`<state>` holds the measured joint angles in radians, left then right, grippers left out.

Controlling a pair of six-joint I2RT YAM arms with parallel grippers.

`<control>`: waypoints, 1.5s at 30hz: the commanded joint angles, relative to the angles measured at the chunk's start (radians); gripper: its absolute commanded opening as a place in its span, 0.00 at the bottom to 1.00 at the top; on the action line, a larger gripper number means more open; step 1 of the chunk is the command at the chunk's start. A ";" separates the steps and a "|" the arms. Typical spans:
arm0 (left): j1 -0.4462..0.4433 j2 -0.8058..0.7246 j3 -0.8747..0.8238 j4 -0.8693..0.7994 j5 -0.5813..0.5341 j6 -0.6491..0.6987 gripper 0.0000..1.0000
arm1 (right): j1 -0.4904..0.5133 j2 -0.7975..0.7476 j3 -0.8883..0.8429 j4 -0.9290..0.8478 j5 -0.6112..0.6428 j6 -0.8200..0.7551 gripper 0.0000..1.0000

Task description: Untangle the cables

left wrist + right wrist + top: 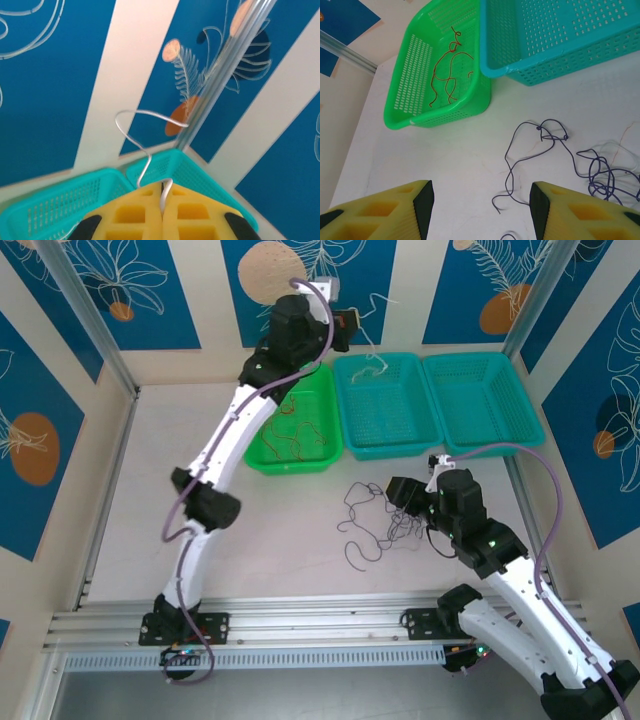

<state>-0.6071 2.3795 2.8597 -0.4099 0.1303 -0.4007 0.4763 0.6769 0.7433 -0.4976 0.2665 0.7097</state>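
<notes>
Near right, over table (150,470): right gripper (480,200) spread open, empty, above dark purple cables (555,150) in loose clump. Far left: reddish-brown cables (447,75) in green basket (410,75). Far centre: left gripper (162,192) clenched on pale beige cable (137,130), raised above middle teal basket (385,445). Advise lowering dangling tail inside rim before release.

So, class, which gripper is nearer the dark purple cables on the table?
Right. The right gripper hovers beside the purple cables; the left gripper is raised by the teal basket.
</notes>
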 commanded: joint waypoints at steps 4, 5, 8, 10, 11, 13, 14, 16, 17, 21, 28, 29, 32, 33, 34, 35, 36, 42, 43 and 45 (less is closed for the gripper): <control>-0.024 0.210 0.299 -0.297 -0.069 0.060 0.84 | -0.017 -0.014 -0.003 -0.036 0.011 -0.015 0.56; -0.025 0.210 0.300 -0.317 -0.072 0.071 0.86 | -0.018 -0.016 -0.004 -0.041 0.011 -0.015 0.56; -0.028 0.199 0.300 -0.373 -0.075 0.112 0.91 | -0.023 -0.014 -0.012 -0.035 0.006 -0.015 0.56; -0.027 0.185 0.300 -0.408 -0.076 0.149 0.95 | -0.025 -0.013 -0.019 -0.019 -0.001 -0.011 0.56; -0.027 0.175 0.300 -0.424 -0.075 0.171 0.98 | -0.026 -0.008 -0.022 -0.011 -0.003 -0.012 0.56; -0.024 0.155 0.300 -0.455 -0.079 0.203 1.00 | -0.028 0.001 -0.026 0.003 -0.007 -0.011 0.56; -0.023 0.139 0.298 -0.469 -0.087 0.214 1.00 | -0.029 0.009 -0.026 0.008 -0.009 -0.017 0.56; -0.016 0.095 0.272 -0.489 -0.096 0.236 1.00 | -0.032 0.024 -0.019 0.007 -0.010 -0.036 0.56; -0.012 0.058 0.235 -0.494 -0.098 0.247 1.00 | -0.034 0.034 -0.015 0.001 -0.012 -0.050 0.56; 0.018 -0.134 0.019 -0.484 -0.072 0.280 1.00 | -0.040 0.086 -0.002 -0.020 -0.048 -0.117 0.56; 0.013 -0.497 -0.353 -0.524 -0.077 0.365 1.00 | -0.060 0.241 0.013 -0.059 -0.023 -0.069 0.56; 0.003 -0.531 -0.385 -0.546 -0.075 0.364 1.00 | -0.067 0.261 0.010 -0.060 -0.017 -0.049 0.56; -0.042 -0.674 -0.609 -0.495 -0.064 0.353 1.00 | -0.097 0.313 0.006 -0.083 0.006 0.018 0.56; -0.057 -0.733 -0.715 -0.430 -0.054 0.347 1.00 | -0.112 0.328 0.005 -0.092 0.006 0.031 0.56; -0.076 -0.802 -0.856 -0.337 -0.036 0.335 1.00 | -0.129 0.344 0.003 -0.102 0.003 0.042 0.55; -0.091 -0.868 -0.983 -0.244 -0.021 0.321 1.00 | -0.148 0.359 -0.003 -0.113 0.003 0.052 0.55; -0.102 -0.919 -1.074 -0.181 -0.016 0.306 1.00 | -0.167 0.369 -0.012 -0.120 0.003 0.056 0.55; -0.189 -1.137 -1.471 0.028 -0.040 0.270 1.00 | -0.290 0.418 -0.105 -0.051 -0.087 0.010 0.55; -0.204 -1.167 -1.530 0.060 -0.042 0.260 1.00 | -0.292 0.446 -0.111 -0.038 -0.089 -0.004 0.55; -0.224 -1.216 -1.627 0.111 -0.044 0.233 1.00 | -0.289 0.509 -0.110 -0.016 -0.110 -0.037 0.48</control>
<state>-0.8024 1.2457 1.3052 -0.4595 0.0799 -0.1257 0.1871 1.1313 0.6472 -0.5503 0.2176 0.7151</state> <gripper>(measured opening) 0.999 0.495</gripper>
